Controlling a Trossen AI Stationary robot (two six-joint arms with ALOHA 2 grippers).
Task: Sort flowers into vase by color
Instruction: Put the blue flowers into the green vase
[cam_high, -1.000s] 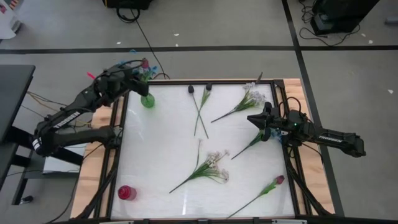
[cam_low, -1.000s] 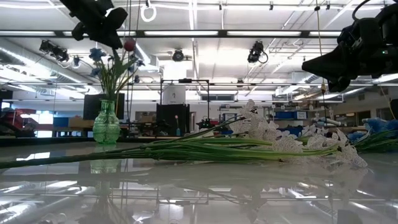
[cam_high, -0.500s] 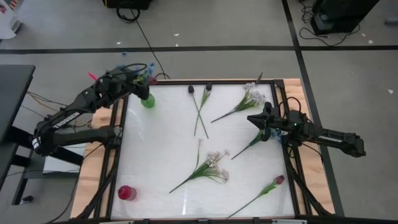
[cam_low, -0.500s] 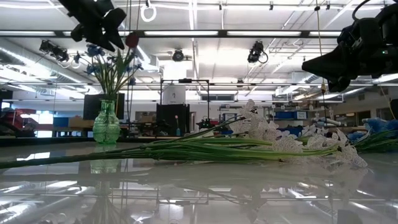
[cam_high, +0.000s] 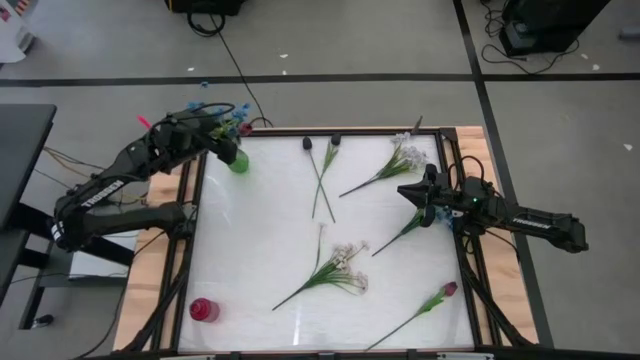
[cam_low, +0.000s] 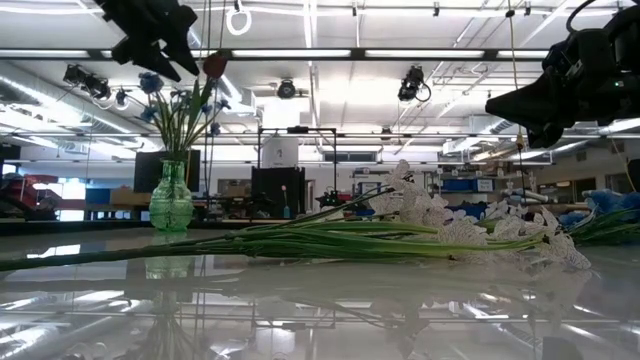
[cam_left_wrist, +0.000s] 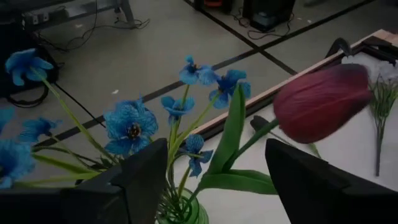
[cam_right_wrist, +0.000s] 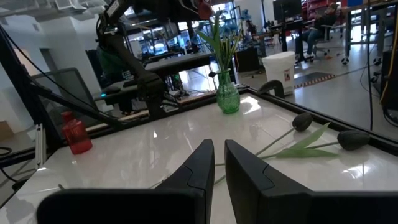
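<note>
tulip (cam_left_wrist: 323, 102) sits in the green vase (cam_high: 237, 161) at the table's far left corner among blue flowers (cam_left_wrist: 129, 121), left gripper (cam_left_wrist: 205, 180) spread above it, so lift straight up without snagging stems; right gripper (cam_right_wrist: 217, 163), near the right edge, nearly closed, empty.

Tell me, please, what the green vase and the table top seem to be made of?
The green vase looks like clear tinted glass: light passes through it and its ribbed body glints. The table top looks like a glossy white board, perhaps plastic or coated panel: it mirrors the ceiling lights, the vase and the flowers lying on it. The exact material is uncertain.
</note>
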